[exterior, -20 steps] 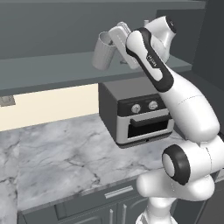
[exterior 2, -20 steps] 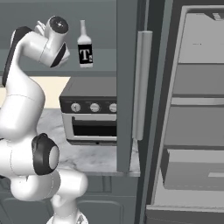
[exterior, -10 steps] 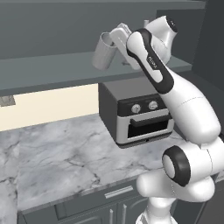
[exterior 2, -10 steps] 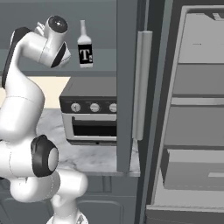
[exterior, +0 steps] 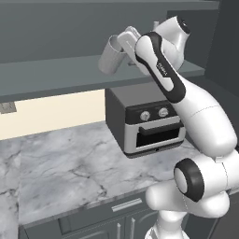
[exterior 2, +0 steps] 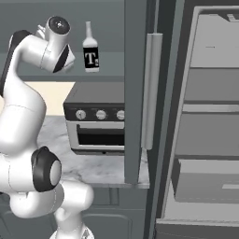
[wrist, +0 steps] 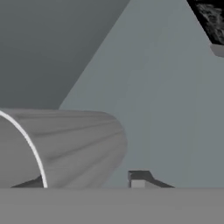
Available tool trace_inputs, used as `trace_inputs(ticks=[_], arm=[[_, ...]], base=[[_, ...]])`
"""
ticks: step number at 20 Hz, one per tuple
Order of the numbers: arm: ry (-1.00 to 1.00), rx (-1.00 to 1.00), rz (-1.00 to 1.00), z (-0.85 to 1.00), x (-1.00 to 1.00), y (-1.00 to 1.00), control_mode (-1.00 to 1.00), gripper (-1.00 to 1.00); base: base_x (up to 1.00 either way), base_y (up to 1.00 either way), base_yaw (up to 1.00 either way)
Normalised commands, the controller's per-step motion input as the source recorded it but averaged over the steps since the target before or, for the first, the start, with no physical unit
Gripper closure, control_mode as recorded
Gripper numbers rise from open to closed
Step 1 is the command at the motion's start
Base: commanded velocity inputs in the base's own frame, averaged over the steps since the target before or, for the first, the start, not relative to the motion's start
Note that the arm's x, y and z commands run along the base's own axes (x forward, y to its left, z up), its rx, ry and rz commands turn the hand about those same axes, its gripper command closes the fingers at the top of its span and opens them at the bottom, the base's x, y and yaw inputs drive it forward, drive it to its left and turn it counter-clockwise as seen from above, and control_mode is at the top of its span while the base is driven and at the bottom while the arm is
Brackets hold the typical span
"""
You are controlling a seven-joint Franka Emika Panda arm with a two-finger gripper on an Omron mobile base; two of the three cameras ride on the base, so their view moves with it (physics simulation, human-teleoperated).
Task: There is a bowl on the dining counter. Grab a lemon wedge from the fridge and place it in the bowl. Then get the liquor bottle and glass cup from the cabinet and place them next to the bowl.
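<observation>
Dark blue-grey cabinet (exterior: 56, 74) first: its open shelf runs above the marble worktop (exterior: 60, 163) and the countertop oven (exterior: 144, 123), and the grey fridge (exterior 2: 210, 116) stands open at the right. On that shelf we see the liquor bottle (exterior 2: 90, 49) upright, well apart from the glass cup (exterior: 111, 55), which sits tilted at the arm's wrist, rim toward the hand. We read the gripper (exterior: 125, 43) as right at the cup's upper end, jaws partly closed, but we cannot tell if they actually clamp it; the hand view just shows the cup (wrist: 65, 146) huge and close beside one fingertip (wrist: 139, 179). Handling guess: the cup is light, rigid, smooth-walled, so slippery and breakable; take it across the straight side wall near the middle, not the thin rim. The bottle looks heavier; we'd grab the body below the neck.
</observation>
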Motion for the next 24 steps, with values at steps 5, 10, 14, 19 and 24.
trace_inputs(ticks=[5,10,14,19,24], arm=[[0.00,0.00,0.00,-0.13,0.00,0.00,-1.00,1.00],[-0.06,0.00,0.00,-0.03,-0.09,0.00,-1.00,1.00],[-0.09,0.00,0.00,0.00,-0.21,0.00,-1.00,1.00],[-0.12,0.00,0.00,0.03,-0.50,0.00,-1.00,1.00],[-0.13,0.00,0.00,0.43,-0.98,-0.01,-1.00,1.00]], base=[[0.00,0.00,0.00],[0.00,0.00,0.00],[0.00,0.00,0.00],[0.00,0.00,0.00],[0.00,0.00,0.00]])
